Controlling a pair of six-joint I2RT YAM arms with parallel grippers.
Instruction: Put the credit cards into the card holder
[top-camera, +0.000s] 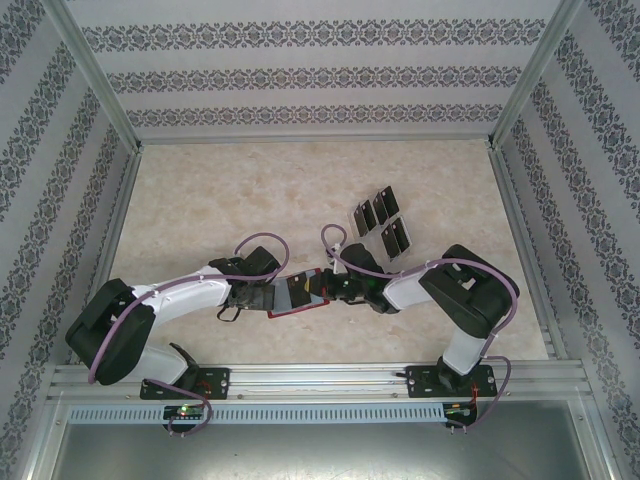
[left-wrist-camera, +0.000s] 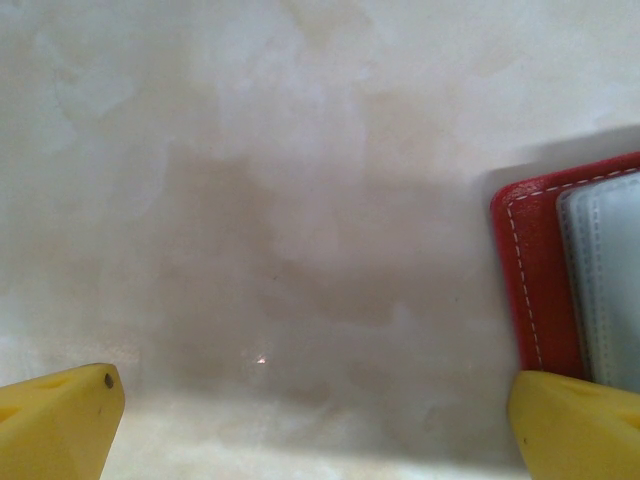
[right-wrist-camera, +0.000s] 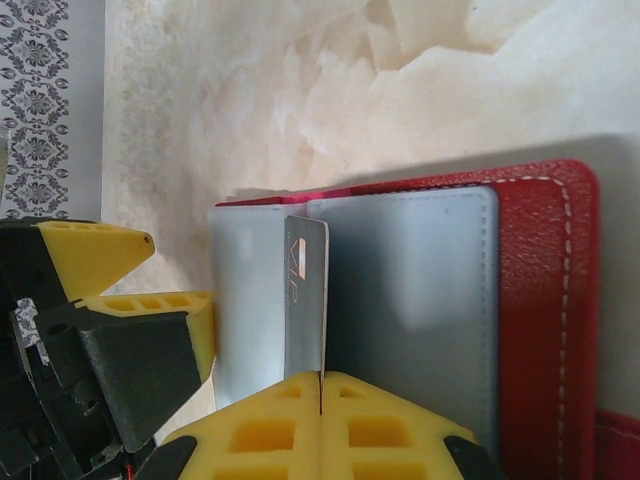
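Right wrist | right hand (right-wrist-camera: 320, 385) pinches credit card (right-wrist-camera: 305, 290) edge-on at open card holder (right-wrist-camera: 540, 300) for slotting | left hand (left-wrist-camera: 315, 415) spread at its 9 o'clock, bracing, we judge

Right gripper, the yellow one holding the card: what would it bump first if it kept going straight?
Probably the open red leather-like card holder: the right gripper pinches a thin rectangular credit card whose front edge would meet its grey lining first.

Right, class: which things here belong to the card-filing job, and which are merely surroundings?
Job: card holder, lying open; spare credit cards beyond it; one credit card pinched in the right gripper; left gripper, open beside the holder.
Not the job: table; patterned walls; metal frame.
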